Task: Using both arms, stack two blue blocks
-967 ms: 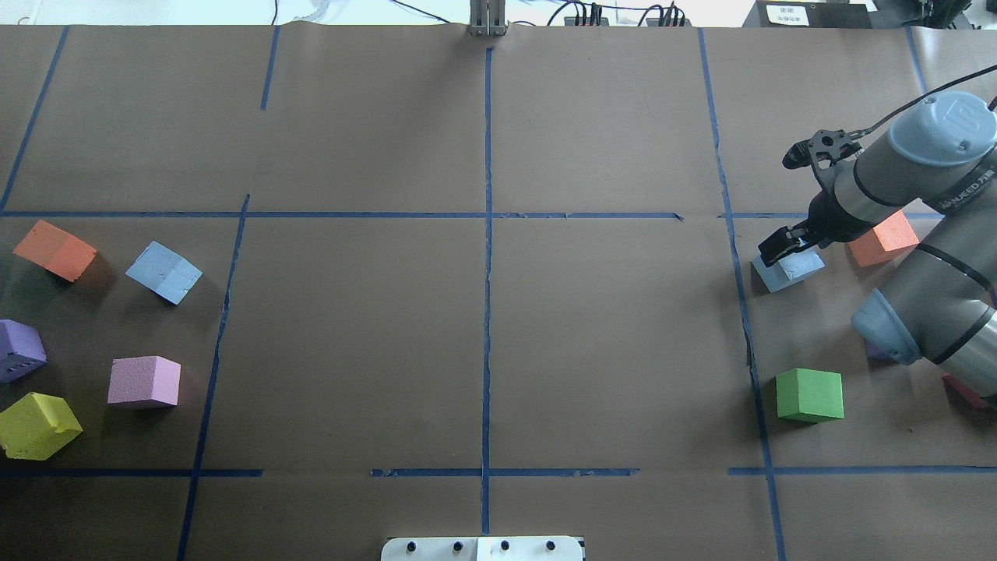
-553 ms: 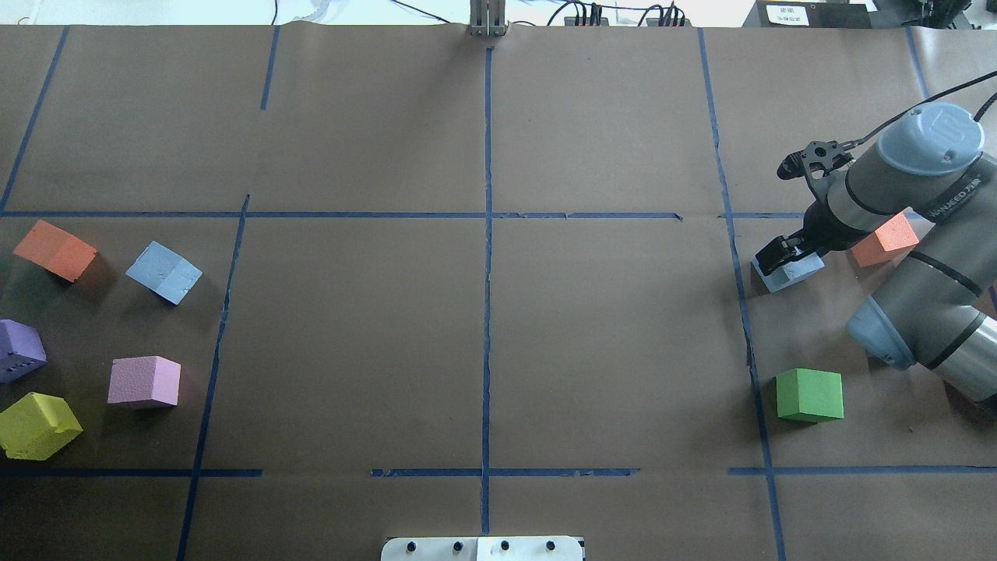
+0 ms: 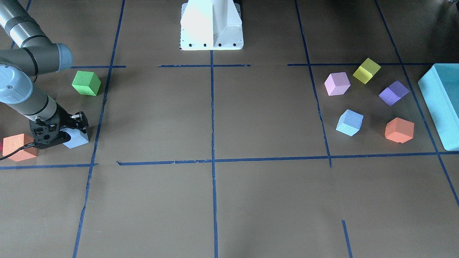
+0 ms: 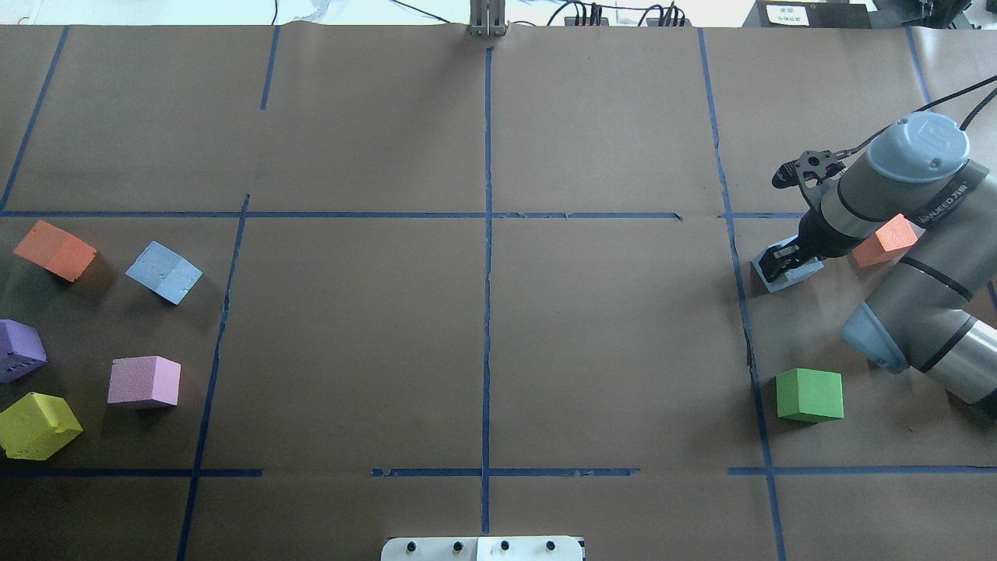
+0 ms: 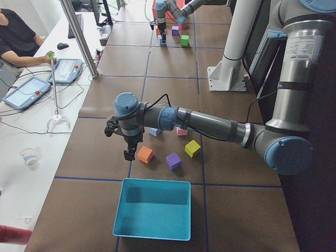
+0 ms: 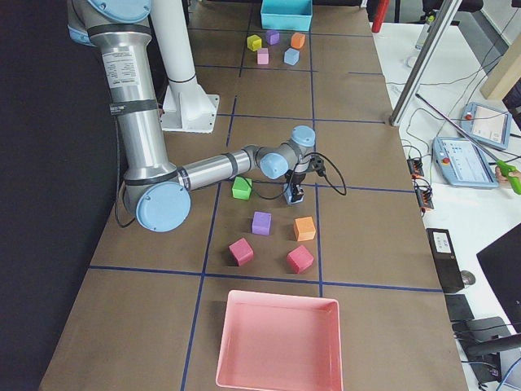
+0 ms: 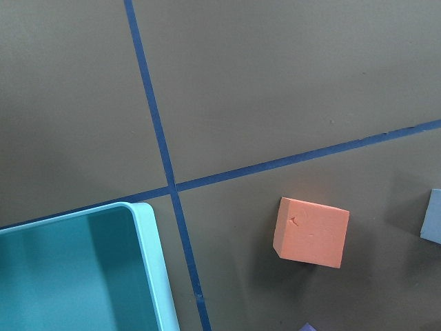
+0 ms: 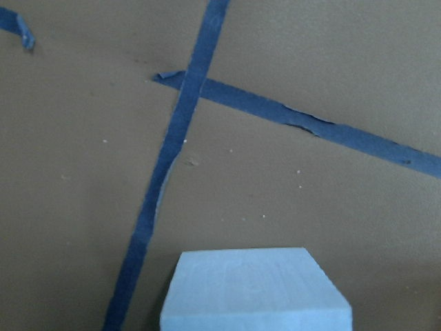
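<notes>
One blue block point(image 4: 802, 272) lies at the right of the overhead view, also in the front view point(image 3: 78, 139) and low in the right wrist view point(image 8: 255, 289). My right gripper point(image 4: 782, 260) is down over it, open, with a finger on either side. The other blue block point(image 4: 163, 271) lies free at the far left, also in the front view point(image 3: 349, 122). My left gripper point(image 5: 128, 152) shows only in the left side view, hovering by an orange cube point(image 5: 145, 154). I cannot tell whether it is open or shut.
A green cube point(image 4: 810, 395) and an orange cube point(image 4: 884, 240) lie near the right arm. Orange point(image 4: 54, 249), purple point(image 4: 19, 351), pink point(image 4: 144, 382) and yellow point(image 4: 37, 425) cubes surround the left blue block. A teal box point(image 3: 439, 104) stands beyond them. A pink tray point(image 6: 277, 342) sits at the right end.
My right gripper has come down from just above the right blue block until its fingers straddle it. The blocks have not moved.
</notes>
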